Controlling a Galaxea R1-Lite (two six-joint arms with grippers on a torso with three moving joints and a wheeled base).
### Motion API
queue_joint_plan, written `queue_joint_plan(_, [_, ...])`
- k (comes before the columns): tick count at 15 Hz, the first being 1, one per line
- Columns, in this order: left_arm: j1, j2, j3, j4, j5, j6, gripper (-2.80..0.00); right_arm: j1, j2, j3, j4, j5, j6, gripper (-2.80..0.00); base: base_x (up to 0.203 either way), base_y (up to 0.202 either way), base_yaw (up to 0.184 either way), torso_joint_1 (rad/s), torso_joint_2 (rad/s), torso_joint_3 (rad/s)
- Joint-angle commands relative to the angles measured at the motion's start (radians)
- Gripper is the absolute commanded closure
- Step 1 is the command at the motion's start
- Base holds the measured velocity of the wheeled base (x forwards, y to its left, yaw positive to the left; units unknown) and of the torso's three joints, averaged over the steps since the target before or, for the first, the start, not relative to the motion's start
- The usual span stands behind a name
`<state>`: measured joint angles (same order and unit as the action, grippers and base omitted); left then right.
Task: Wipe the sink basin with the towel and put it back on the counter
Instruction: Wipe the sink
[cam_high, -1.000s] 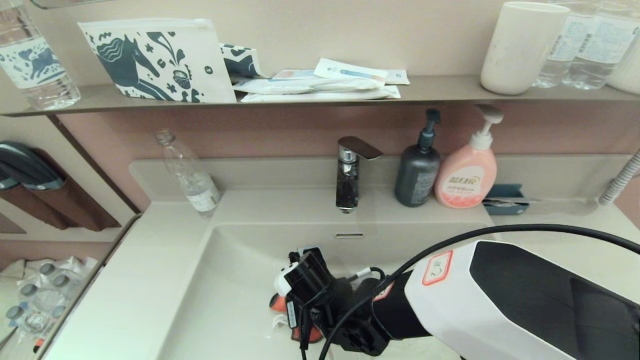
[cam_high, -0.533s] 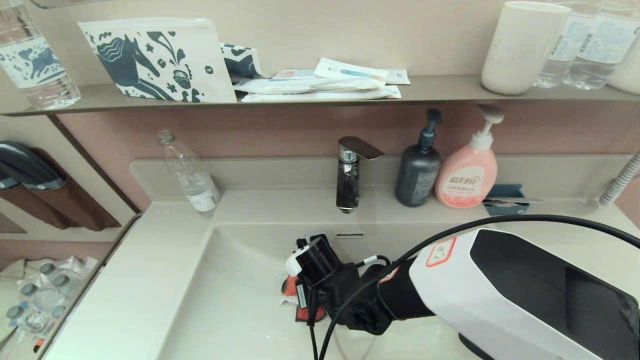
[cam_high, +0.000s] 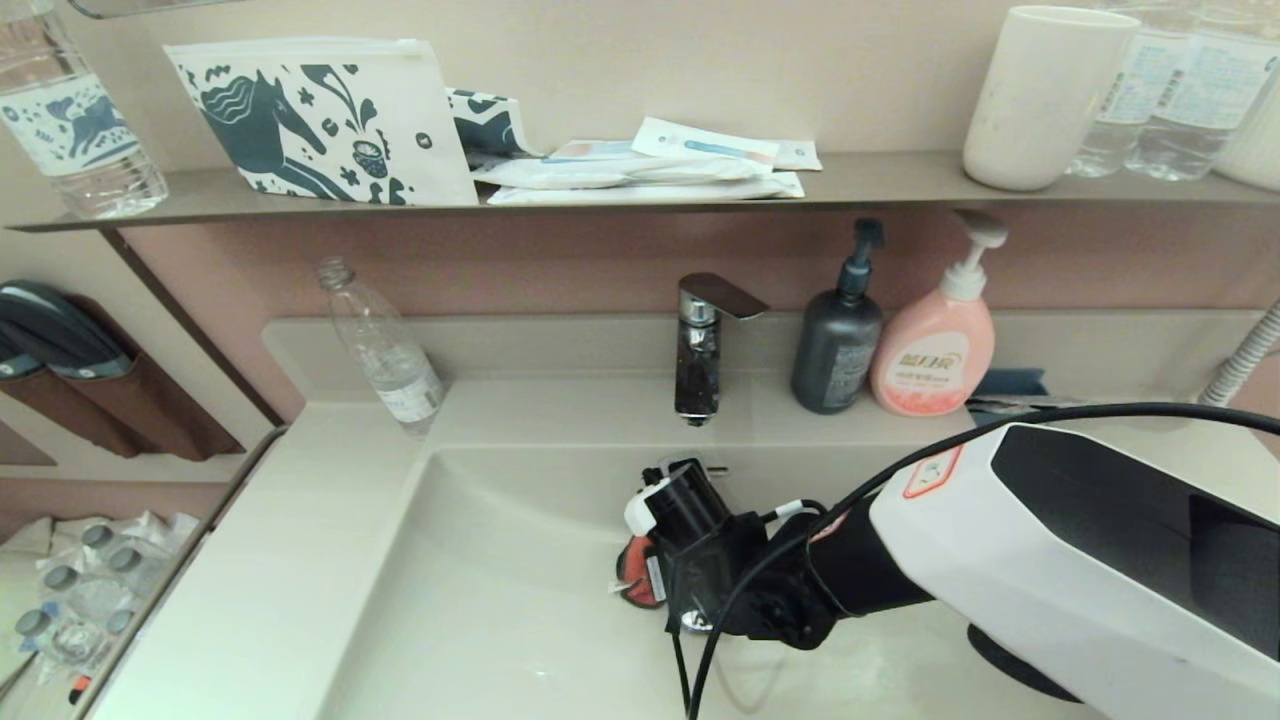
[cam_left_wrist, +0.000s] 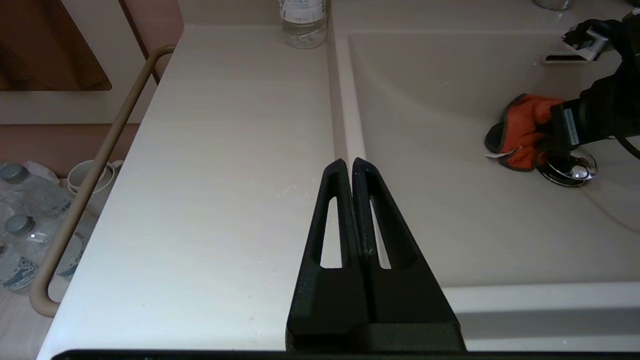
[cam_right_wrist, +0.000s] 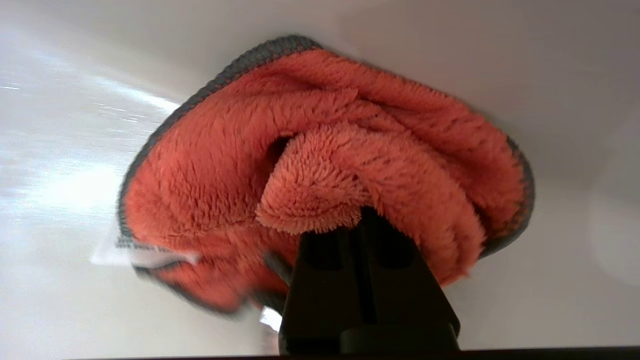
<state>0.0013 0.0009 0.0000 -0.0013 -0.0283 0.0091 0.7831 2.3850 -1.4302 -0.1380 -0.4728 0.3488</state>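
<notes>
The sink basin (cam_high: 480, 600) spreads below the tap, and down on its floor the right gripper (cam_right_wrist: 367, 220) pinches the towel (cam_right_wrist: 320, 165) bunched against the surface beside the drain plug (cam_left_wrist: 567, 170), so the pile can scrub. The left gripper (cam_left_wrist: 348, 167) hovers closed and empty over the counter (cam_left_wrist: 225, 150) to the left, clear of the wiping.

Faucet (cam_high: 700, 345), grey pump bottle (cam_high: 838, 345), pink soap bottle (cam_high: 935, 345); white cup (cam_high: 1040, 95) on shelf (cam_high: 880, 180).

Right arm (cam_high: 1090, 590) showing glossy white shell with black inset panel, small red-bordered label near wrist end. Black wrist housing carrying black cylinder with white cap. Black cable (cam_high: 1050, 420) arching above shell. Left gripper (cam_left_wrist: 352, 185) showing matte black tapered fingers with slotted cut-outs.
</notes>
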Motion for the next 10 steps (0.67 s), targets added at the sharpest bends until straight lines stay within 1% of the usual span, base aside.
queue_joint_plan(1, [0.000, 0.001, 0.000, 0.000, -0.001, 0.000, 0.00, -0.033, -0.054, 0.067, 0.006, -0.038, -0.019, 0.00, 0.000, 0.000, 0.000, 0.000, 0.00, 0.000])
queue_joint_plan(3, [0.000, 0.001, 0.000, 0.000, 0.000, 0.000, 0.00, -0.049, -0.077, 0.113, 0.005, -0.068, -0.028, 0.00, 0.000, 0.000, 0.000, 0.000, 0.00, 0.000])
queue_joint_plan(6, [0.000, 0.001, 0.000, 0.000, -0.001, 0.000, 0.00, -0.069, -0.141, 0.226, 0.006, -0.077, -0.032, 0.00, 0.000, 0.000, 0.000, 0.000, 0.00, 0.000])
queue_joint_plan(8, [0.000, 0.001, 0.000, 0.000, -0.001, 0.000, 0.00, -0.090, -0.182, 0.281, 0.007, -0.101, -0.055, 0.00, 0.000, 0.000, 0.000, 0.000, 0.00, 0.000])
queue_joint_plan(10, [0.000, 0.001, 0.000, 0.000, -0.001, 0.000, 0.00, -0.110, -0.232, 0.325, 0.012, -0.108, -0.083, 0.00, 0.000, 0.000, 0.000, 0.000, 0.00, 0.000])
